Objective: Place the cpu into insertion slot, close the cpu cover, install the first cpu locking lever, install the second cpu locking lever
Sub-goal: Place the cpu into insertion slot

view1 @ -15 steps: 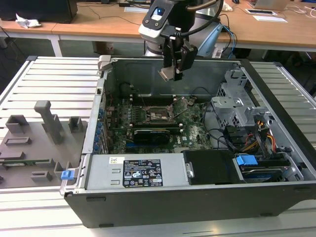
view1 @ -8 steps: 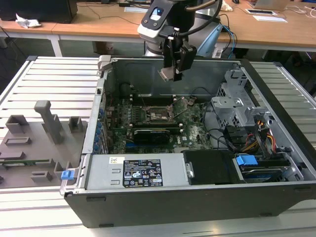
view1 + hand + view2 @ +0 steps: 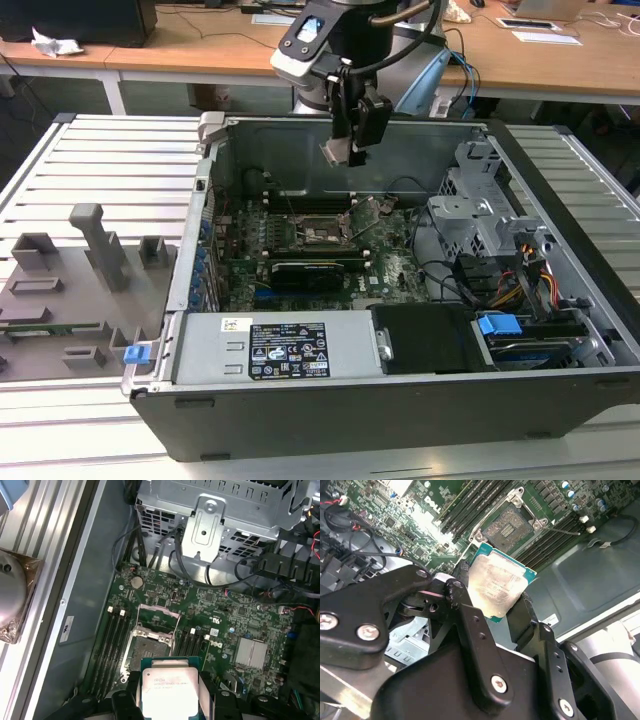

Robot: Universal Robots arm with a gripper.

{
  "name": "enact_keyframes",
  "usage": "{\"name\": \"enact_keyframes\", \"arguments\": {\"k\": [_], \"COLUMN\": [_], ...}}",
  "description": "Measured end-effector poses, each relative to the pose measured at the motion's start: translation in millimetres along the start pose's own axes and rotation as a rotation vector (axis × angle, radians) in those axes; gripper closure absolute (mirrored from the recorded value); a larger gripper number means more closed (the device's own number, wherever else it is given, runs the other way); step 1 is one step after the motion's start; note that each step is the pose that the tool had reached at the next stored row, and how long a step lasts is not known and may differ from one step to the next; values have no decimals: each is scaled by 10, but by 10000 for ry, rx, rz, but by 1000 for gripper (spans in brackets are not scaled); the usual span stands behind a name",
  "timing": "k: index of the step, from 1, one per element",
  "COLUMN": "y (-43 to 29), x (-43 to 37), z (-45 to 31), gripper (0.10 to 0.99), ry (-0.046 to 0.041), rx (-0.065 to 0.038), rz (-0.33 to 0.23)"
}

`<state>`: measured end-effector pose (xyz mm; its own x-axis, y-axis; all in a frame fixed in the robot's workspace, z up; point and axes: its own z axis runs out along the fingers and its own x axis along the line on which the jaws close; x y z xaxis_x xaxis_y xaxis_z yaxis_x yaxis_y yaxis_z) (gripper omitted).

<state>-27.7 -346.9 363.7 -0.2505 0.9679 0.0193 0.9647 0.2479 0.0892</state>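
My gripper [image 3: 345, 150] hangs above the open computer case, shut on the cpu [image 3: 337, 152], a small square chip with a silvery face and green rim. In both wrist views the cpu [image 3: 500, 587] [image 3: 167, 685] sits between the black fingers [image 3: 465, 605] by two opposite edges. The insertion slot [image 3: 318, 232] [image 3: 509, 527] [image 3: 149, 647] lies bare on the green motherboard below, apart from the chip. In the first wrist view the cpu cover [image 3: 175, 620] is a thin silver frame swung open beside the slot.
A long black expansion card [image 3: 310, 270] lies just in front of the socket. Memory slots [image 3: 112, 640] flank it. A metal drive cage [image 3: 480, 215] with cables fills the exterior view's right. The power supply [image 3: 280, 350] spans the front. A grey fixture tray [image 3: 70, 290] lies outside the case.
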Motion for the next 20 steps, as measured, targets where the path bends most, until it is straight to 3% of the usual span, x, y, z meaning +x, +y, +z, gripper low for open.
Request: {"name": "enact_keyframes", "arguments": {"k": [20], "y": [-21], "x": [3], "z": [65], "gripper": [545], "ry": [-10], "rx": [-2], "rz": [105]}}
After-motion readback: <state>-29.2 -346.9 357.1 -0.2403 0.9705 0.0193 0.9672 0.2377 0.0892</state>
